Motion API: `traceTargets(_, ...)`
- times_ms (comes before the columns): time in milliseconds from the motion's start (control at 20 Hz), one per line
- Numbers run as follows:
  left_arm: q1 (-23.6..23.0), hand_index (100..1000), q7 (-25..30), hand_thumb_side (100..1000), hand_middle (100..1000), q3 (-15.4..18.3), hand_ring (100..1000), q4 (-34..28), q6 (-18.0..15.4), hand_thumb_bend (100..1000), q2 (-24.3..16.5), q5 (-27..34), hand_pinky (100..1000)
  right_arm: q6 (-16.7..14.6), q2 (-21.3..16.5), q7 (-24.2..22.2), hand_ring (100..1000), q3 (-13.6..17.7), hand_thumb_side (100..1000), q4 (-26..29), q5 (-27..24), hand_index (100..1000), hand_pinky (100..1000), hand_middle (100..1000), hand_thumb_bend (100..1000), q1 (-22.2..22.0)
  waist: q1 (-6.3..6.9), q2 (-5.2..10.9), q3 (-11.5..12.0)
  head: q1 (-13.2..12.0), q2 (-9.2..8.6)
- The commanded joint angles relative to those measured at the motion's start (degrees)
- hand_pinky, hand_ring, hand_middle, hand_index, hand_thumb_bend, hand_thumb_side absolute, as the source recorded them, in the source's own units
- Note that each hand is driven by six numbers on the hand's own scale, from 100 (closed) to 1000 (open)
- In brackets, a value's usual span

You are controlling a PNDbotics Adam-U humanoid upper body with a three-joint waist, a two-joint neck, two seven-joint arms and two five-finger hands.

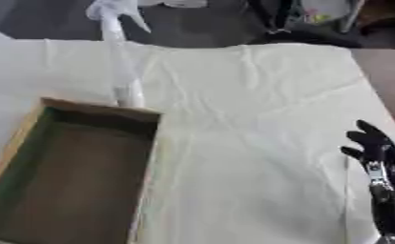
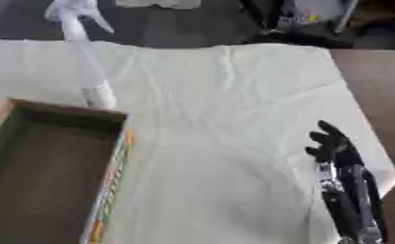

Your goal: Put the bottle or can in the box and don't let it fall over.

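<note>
Counter [image 2: 376,86]: brown top, mostly covered by a pale, creased cloth [image 1: 259,119]; bare brown strip shows beyond the robot hand's right side. Beyond the far edge, dark floor with blurred clutter, not identifiable.

Right robot hand [image 1: 374,147]: black, low at the right edge of both views, fingers pointing up and away, straight to relaxed, grasping nothing. It lies over the cloth near its right border. The left robot hand shows in no view.

Bottle [image 1: 117,52]: a white spray bottle, well apart from the robot hand, far off to its left and further away. Pale, slim body; trigger head with a nozzle at the top end. The body is blurred against the cloth, so its outline is hard to trace. Long axis runs roughly upward; the head end shows above the far edge of the cloth, the base end near the box. It stands upright.

Box [image 1: 147,157]: open cardboard box, brown inside, printed colours on its right wall, to the left of the robot hand. Its far wall sits just beside the bottle's base. Nothing visible inside.
</note>
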State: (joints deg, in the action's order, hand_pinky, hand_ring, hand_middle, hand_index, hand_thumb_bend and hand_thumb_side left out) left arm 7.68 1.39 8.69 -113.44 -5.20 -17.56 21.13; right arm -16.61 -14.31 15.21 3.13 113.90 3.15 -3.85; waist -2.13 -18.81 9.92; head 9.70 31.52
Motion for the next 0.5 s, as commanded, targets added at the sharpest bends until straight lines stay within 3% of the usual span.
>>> traceTargets(50,0.66,744,0.1,711,699,0.48,759,-1.15,-1.34,100,-3.31,-0.14,988,-0.02,-0.4,0.19,869,0.41,760,0.69,-0.29,757,776,900,100,-0.08,0.2,0.85,0.18,0.25,-0.4)
traceTargets(200,0.97,747,0.3,680,707,-0.08,766,-1.15,-2.94,100,-7.51,-0.45,986,-0.02,-0.6,0.28,868,0.45,760,0.69,-0.26,757,776,900,100,-0.35,0.41,1.13,0.38,0.5,-0.15)
traceTargets(500,2.51,770,-0.28,615,735,-1.6,788,-1.15,-6.77,100,-19.98,-2.94,981,0.04,-1.16,0.26,868,0.56,757,0.69,-0.49,757,776,901,100,-1.02,0.78,2.02,0.76,0.98,-0.15)
